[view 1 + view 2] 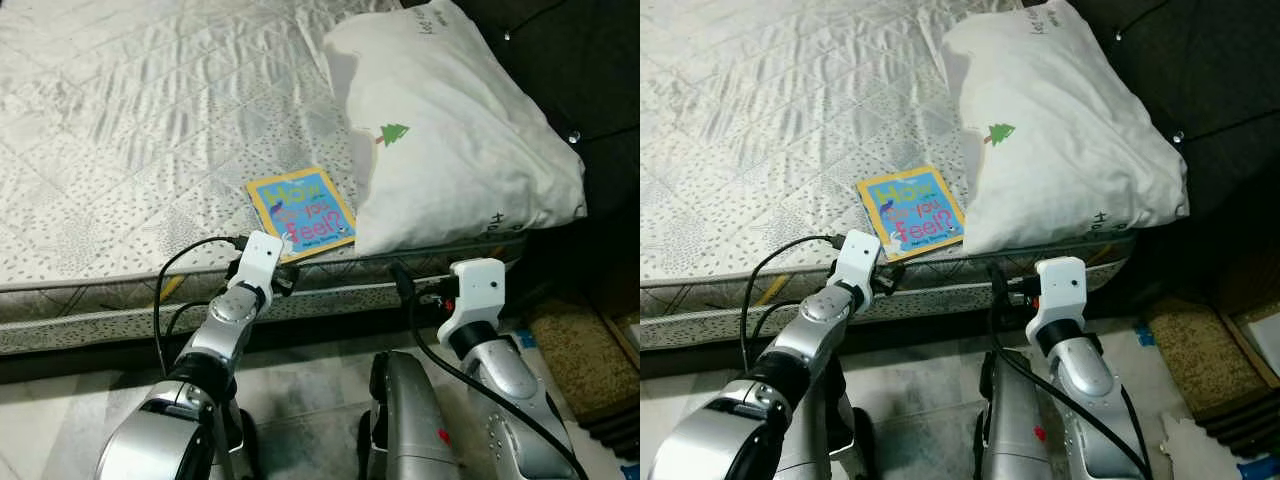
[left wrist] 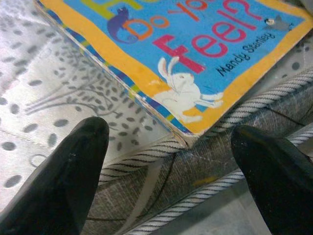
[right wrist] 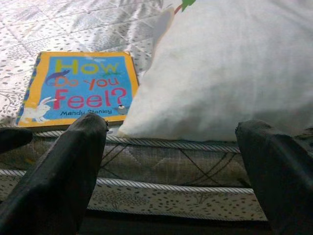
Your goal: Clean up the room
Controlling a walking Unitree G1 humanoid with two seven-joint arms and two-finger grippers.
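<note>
My left gripper point(image 2: 168, 161) spread wide at the mattress point(image 1: 120, 150) edge, book point(image 1: 300, 212) lying flat beside the pillow point(image 1: 450, 130); I'd slide one finger under its corner, pinch gently. Right gripper point(image 3: 176, 166) open too, idle

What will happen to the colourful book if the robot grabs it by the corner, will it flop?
Probably not. The book shows a thick, layered edge in the left wrist view, so it looks like a stiff board book. It lies flat near the mattress edge, so a push would likely slide it, not roll it. Its cover looks smooth, so the open left hand might slip.
</note>
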